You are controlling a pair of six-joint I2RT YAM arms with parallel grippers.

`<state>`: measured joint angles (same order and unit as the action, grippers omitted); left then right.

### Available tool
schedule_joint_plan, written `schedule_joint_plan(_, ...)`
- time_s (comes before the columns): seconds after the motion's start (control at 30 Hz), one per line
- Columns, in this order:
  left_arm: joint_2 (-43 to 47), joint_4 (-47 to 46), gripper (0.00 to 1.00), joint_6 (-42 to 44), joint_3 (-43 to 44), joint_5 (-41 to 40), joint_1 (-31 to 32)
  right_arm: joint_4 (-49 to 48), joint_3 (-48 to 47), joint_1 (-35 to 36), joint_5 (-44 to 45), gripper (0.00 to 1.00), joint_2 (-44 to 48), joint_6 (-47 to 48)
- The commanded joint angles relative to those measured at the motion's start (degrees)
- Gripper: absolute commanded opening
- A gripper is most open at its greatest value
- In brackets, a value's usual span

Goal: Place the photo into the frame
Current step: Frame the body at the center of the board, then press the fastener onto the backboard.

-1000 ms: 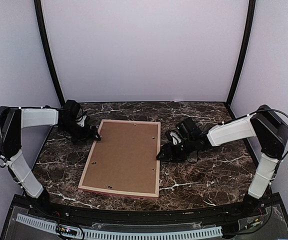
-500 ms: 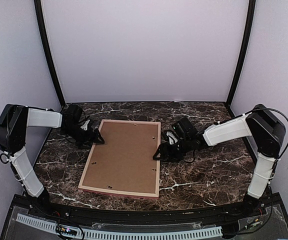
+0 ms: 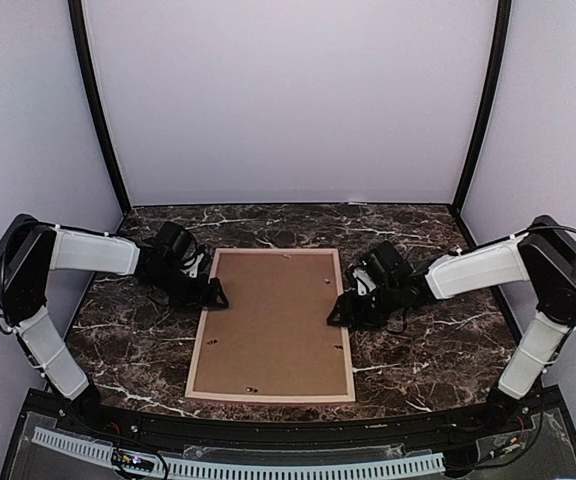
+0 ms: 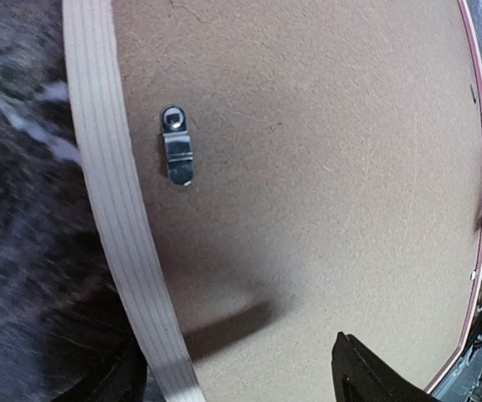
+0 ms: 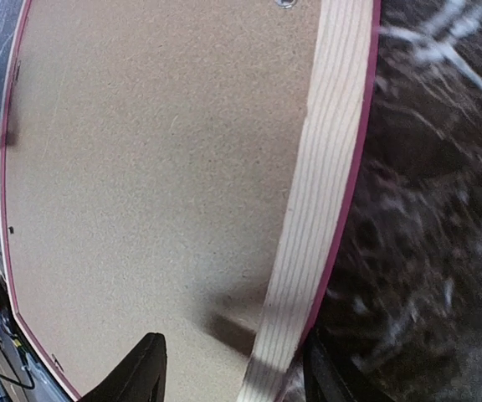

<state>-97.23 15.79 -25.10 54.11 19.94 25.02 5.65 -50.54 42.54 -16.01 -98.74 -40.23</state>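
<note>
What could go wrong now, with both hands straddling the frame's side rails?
If the left hand and right hand close unevenly on the thin rails, the frame could twist or slide on the marble table. The left hand's inner finger sits over the backing board near a metal clip and might snag it.
</note>
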Motion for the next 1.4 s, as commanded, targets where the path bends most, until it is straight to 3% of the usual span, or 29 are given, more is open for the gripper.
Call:
schedule_joint_plan(0.0,4.0,-2.2,0.78,-5.6,-3.0,5.1,7.5,-0.5,5.8,1.0,2.0,0.57,8.7,-2.1)
schedule_joint_plan(0.13,6.0,-2.1,0.76,-7.2,-3.5,1.9,10.7,3.3,9.2,0.9,6.3,0.57,14.9,-1.7)
schedule_joint_plan(0.33,5.9,-1.4,0.60,-6.8,-3.9,-2.1,11.3,8.1,8.0,0.2,10.4,0.58,17.0,1.3)
schedule_joint_plan(0.8,0.1,0.3,0.34,-5.2,-0.8,-5.3,11.3,12.7,-1.0,-4.0,15.7,0.66,13.0,7.8)
schedule_joint_plan(1.37,-2.4,3.6,0.18,-5.0,2.3,-8.2,11.4,14.7,-10.2,-8.3,15.7,0.73,0.9,15.1)
